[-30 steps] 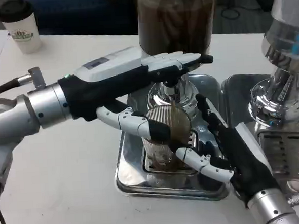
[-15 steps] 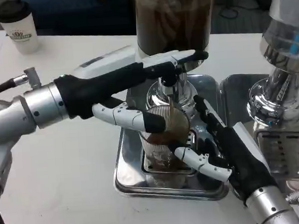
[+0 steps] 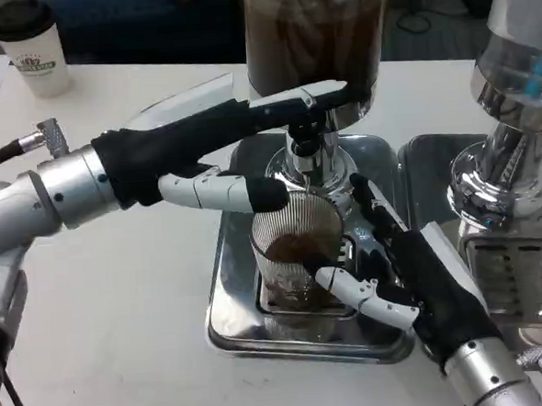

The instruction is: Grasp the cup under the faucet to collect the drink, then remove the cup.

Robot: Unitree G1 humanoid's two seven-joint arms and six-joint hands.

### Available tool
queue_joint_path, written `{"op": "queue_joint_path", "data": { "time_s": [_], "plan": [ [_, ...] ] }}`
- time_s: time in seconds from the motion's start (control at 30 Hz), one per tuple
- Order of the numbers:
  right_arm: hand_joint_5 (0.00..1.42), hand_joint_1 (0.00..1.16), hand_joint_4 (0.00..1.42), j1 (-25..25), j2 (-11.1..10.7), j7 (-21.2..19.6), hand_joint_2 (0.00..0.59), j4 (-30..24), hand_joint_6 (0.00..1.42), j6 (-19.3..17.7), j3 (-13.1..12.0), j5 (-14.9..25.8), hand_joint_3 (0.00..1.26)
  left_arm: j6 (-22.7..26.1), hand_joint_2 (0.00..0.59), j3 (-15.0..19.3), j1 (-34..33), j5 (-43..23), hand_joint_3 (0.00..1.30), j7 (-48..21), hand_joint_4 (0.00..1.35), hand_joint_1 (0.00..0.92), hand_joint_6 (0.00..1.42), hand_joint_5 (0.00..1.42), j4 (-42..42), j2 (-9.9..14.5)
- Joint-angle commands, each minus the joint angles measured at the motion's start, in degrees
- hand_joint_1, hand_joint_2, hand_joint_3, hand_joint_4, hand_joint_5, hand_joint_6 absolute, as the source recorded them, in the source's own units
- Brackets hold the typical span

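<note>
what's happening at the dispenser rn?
The right hand holds a ribbed clear cup on the steel drip tray, directly under the faucet of the dark drink dispenser. The left hand reaches across, its fingers up at the faucet, apparently working the tap. Brown drink has collected in the cup. A lidded paper cup stands far left.

- The cup (image 3: 298,261) is hemmed in: faucet (image 3: 307,155) right above, left hand (image 3: 222,160) across its top and left, right hand (image 3: 414,282) on its right.
- Bare worktop (image 3: 121,304) lies open left of the drip tray (image 3: 237,329).
- A second dispenser (image 3: 512,151) blocks the right.
</note>
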Motion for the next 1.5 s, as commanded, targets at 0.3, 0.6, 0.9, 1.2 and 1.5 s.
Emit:
{"op": "queue_joint_path", "data": {
  "time_s": [0.3,0.6,0.9,1.2,1.5],
  "plan": [
    [0.0,0.6,0.0,0.6,0.3,-0.2,0.244,-0.2,0.0,0.7,0.1,0.2,0.0,8.2,0.021,3.8,0.3,-4.7,0.11,-6.2,0.0,0.0,0.0,0.0,0.6,-2.9],
    [0.0,0.6,0.0,0.5,0.4,-0.3,0.245,0.2,0.0,0.5,0.2,0.2,0.0,10.3,0.021,6.3,0.0,-5.8,0.12,-8.0,0.0,0.0,0.01,0.0,-0.3,-4.0],
    [0.0,0.6,0.0,0.4,0.5,-0.3,0.245,0.4,0.0,0.2,0.2,0.1,0.0,12.2,0.024,8.9,0.3,-7.3,0.14,-9.2,0.0,0.0,0.03,0.0,-2.7,-4.6],
    [0.0,0.6,0.0,0.1,0.6,-0.4,0.245,0.8,0.0,0.2,0.2,0.1,0.0,14.7,0.025,10.7,0.5,-8.5,0.15,-10.3,0.0,0.0,0.07,0.0,-4.1,-5.0],
    [0.0,0.6,0.0,-0.5,0.7,-0.3,0.245,1.2,0.0,0.1,0.1,0.3,0.0,17.4,0.035,12.4,1.6,-11.0,0.28,-10.6,0.1,0.0,0.16,0.13,-7.4,-5.1]
  ]
}}
